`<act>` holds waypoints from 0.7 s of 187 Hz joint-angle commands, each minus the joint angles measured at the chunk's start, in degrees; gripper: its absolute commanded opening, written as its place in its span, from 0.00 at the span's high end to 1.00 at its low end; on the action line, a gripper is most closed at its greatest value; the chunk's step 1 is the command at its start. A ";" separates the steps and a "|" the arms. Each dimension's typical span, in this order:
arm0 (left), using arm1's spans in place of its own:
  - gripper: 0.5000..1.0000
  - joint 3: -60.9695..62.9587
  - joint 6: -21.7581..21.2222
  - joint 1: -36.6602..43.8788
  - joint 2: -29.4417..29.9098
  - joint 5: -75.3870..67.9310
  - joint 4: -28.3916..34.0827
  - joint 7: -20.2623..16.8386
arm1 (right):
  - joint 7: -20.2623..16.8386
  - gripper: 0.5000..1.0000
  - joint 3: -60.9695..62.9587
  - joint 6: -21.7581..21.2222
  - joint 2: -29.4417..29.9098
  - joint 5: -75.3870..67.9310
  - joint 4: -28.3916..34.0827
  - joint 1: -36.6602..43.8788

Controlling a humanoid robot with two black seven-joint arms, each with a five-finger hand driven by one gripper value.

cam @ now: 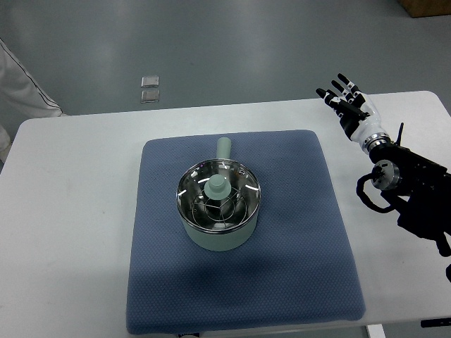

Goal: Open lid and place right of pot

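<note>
On the desk, centre: we log a blue mat (296,267) covering the middle of the desk (77,211), laid as a soft, non-slip base.
Pot: pale green pot (218,236) on the mat, slightly toward the far edge, handle (223,147) pointing to the far edge.
Lid: glass lid (218,197) seated on the pot, green knob (217,186) upright and free to grasp; we judge opening not yet begun.
Landing spot: bare mat on the pot's right side, which we take as the lid's destination.
Right hand: right hand (347,102) near the far right corner, well apart from the pot, fingers spread, grasping nothing.
Left hand: not visible to us.
Far-left corner: white cloth of a person (17,88) beyond the desk.
</note>
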State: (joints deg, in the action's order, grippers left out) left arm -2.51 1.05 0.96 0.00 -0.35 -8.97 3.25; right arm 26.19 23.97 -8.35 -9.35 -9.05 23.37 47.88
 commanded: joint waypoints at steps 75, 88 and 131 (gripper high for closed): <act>0.00 0.05 0.01 0.01 0.00 0.00 0.00 0.00 | 0.00 0.14 -0.15 -0.09 0.82 0.00 -1.48 0.20; 0.00 0.05 0.01 0.01 0.00 0.00 0.00 0.00 | 0.00 0.14 -0.15 -0.09 0.82 0.09 -1.48 0.37; 0.00 0.05 0.01 0.01 0.00 0.00 0.00 0.00 | 0.00 0.14 -0.50 -0.18 1.00 0.09 -0.78 1.95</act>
State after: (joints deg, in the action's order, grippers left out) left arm -2.46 1.05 0.94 0.00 -0.36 -8.97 3.25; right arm 26.19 23.86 -8.45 -8.18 -8.97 22.19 49.18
